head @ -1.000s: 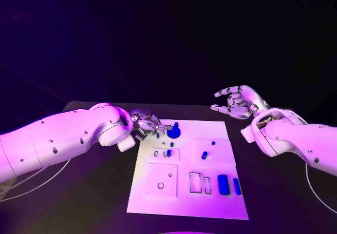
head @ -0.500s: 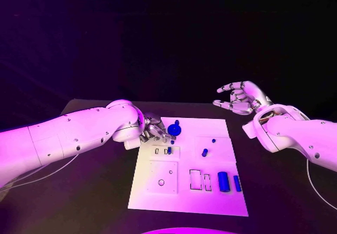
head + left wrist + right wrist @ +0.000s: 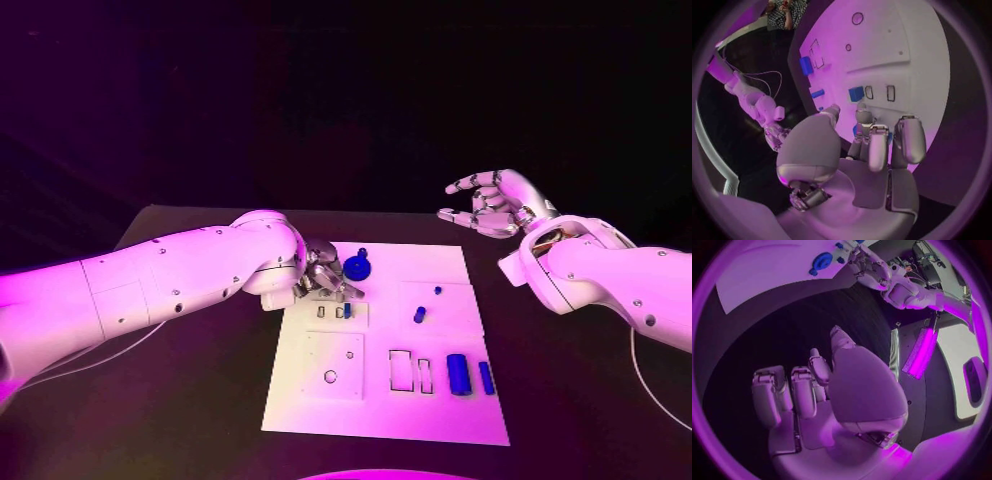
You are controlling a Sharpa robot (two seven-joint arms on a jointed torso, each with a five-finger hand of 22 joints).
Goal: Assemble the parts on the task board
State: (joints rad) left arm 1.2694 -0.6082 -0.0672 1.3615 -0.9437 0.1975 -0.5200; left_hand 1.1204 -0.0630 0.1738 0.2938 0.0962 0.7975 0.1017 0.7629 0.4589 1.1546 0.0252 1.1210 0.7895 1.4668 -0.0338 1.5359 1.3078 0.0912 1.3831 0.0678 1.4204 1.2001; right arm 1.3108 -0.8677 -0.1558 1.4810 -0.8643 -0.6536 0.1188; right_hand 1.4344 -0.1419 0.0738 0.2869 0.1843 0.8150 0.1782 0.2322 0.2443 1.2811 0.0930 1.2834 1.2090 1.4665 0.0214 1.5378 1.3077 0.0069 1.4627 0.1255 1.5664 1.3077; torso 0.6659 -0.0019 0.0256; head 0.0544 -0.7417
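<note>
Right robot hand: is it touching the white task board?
Apart. In the head view the right robot hand hangs over the black table beyond the white task board's far right corner, fingers partly curled, holding nothing.

Glossy white arms [image 3: 159, 285], small dark screw holes, thin cables, jointed silver fingers [image 3: 483, 205]

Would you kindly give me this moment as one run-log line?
left hand: fingers down at task board far-left corner, grasp unclear | right hand: partly open, raised off-board | round blue part: on board
</note>
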